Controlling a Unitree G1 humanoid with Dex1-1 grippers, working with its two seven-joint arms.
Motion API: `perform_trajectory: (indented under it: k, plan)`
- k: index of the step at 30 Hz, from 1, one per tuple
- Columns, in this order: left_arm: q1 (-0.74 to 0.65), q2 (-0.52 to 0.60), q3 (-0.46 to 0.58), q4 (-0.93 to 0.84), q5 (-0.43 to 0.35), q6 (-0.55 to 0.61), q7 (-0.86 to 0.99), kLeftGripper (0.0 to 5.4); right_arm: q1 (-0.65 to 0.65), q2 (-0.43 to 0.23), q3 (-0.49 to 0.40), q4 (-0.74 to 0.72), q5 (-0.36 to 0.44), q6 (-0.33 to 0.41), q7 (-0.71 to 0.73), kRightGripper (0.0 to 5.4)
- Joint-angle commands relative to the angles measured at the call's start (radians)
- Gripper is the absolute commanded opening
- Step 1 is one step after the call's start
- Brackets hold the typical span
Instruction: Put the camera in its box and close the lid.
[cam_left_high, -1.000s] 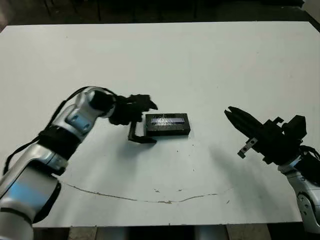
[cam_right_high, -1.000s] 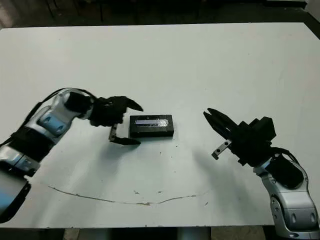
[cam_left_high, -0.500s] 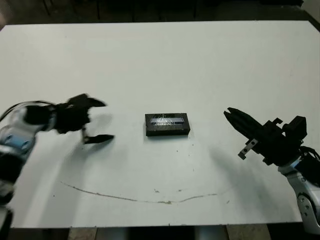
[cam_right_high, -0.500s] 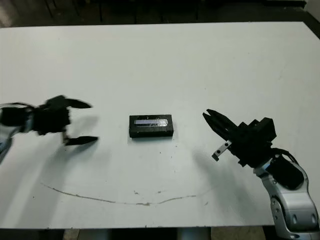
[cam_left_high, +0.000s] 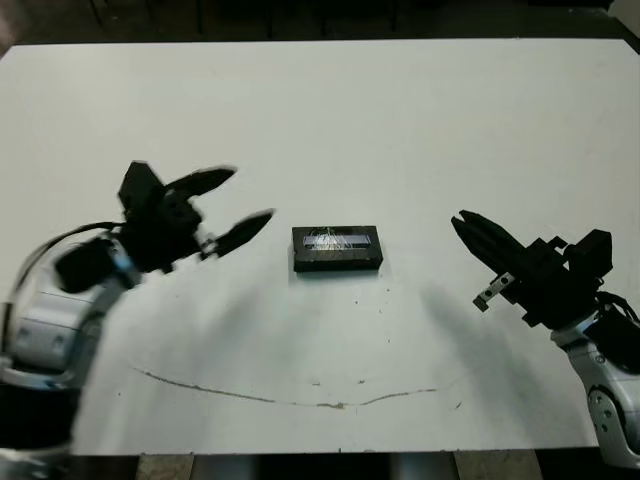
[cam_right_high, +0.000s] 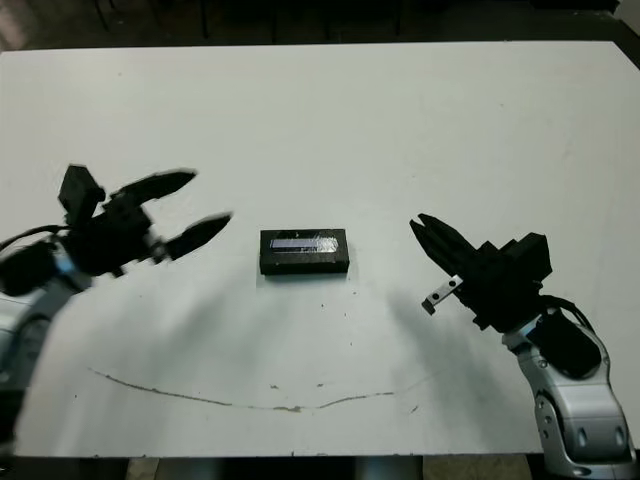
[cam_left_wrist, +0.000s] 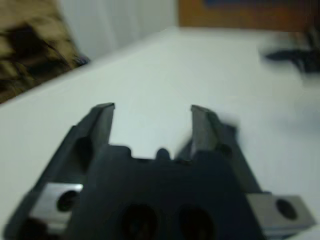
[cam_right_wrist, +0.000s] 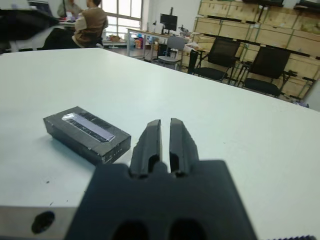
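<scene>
My left tool (cam_left_high: 232, 203) hovers above the white counter (cam_left_high: 400, 120), fingers spread wide, gripping nothing. The box (cam_left_high: 336, 257) sits at counter centre with the lid (cam_left_high: 336, 239) on top, pale strip up, well apart from both tools. My right tool (cam_left_high: 466, 229) points toward it, fingers together, empty.

Silver-grey arms (cam_left_high: 45, 335), black cables, tapered black jaws.
</scene>
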Motion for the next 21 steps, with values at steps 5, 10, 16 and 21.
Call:
perform_trajectory:
  k: [5, 10, 16, 21]
  plan:
    - [-0.029, -0.271, -0.087, -0.089, 0.027, 0.235, 0.372, 1.77, 0.009, 0.019, 0.002, -0.037, -0.027, 0.105, -0.103, 0.0]
    - [-0.033, -0.322, -0.173, -0.079, 0.037, 0.316, 0.412, 0.82, 0.01, 0.017, -0.015, -0.04, -0.005, 0.121, -0.113, 0.0]
    - [0.004, -0.325, -0.262, 0.016, 0.108, 0.331, 0.424, 0.01, 0.011, 0.012, -0.023, -0.032, -0.005, 0.109, -0.101, 0.0]
    - [0.034, -0.326, -0.302, 0.082, 0.145, 0.371, 0.424, 0.01, 0.012, 0.014, -0.025, -0.037, -0.008, 0.11, -0.102, 0.0]
